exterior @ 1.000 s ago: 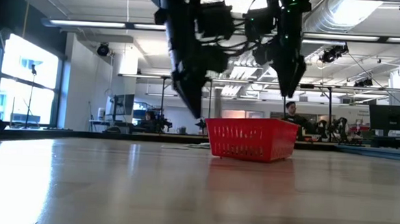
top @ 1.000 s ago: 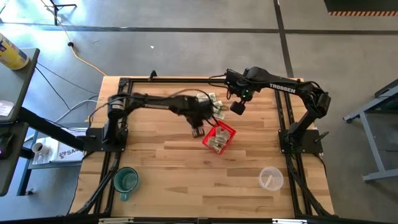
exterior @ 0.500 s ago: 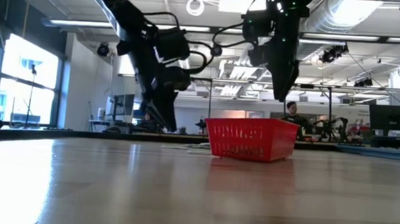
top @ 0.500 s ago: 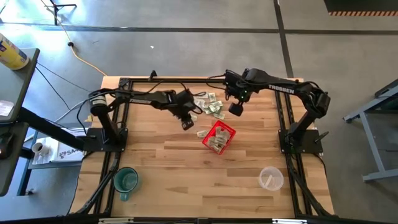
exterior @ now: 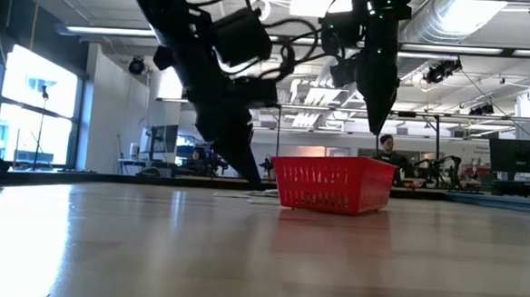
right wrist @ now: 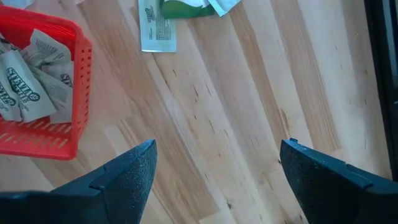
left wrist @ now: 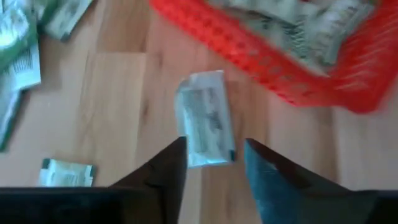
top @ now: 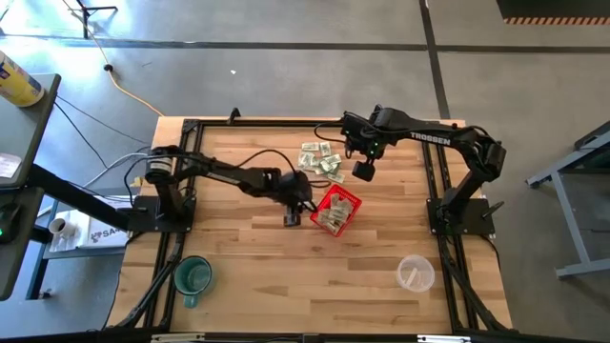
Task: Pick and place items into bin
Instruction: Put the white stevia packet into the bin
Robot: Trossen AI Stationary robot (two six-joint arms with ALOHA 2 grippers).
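The bin [top: 335,210] sits mid-surface with several slips inside [right wrist: 31,84]. More slips [top: 320,158] lie loose just behind it. The left gripper [left wrist: 211,163], fingers apart, hovers low beside the bin over one slip [left wrist: 204,126] lying on the surface [top: 286,257]. The right gripper [right wrist: 214,171], spread wide and empty, hangs above the surface near the loose slips.

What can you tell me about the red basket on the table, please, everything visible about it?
The red basket is a small rectangular bin of what looks like plastic, with slotted, mesh-like walls and an open top. It stands upright on the wooden table, near its middle, turned at an angle to the table's edges. Several crumpled pale-green-and-white slips lie inside. More slips lie loose beyond it. The left gripper hovers beside it, not touching.
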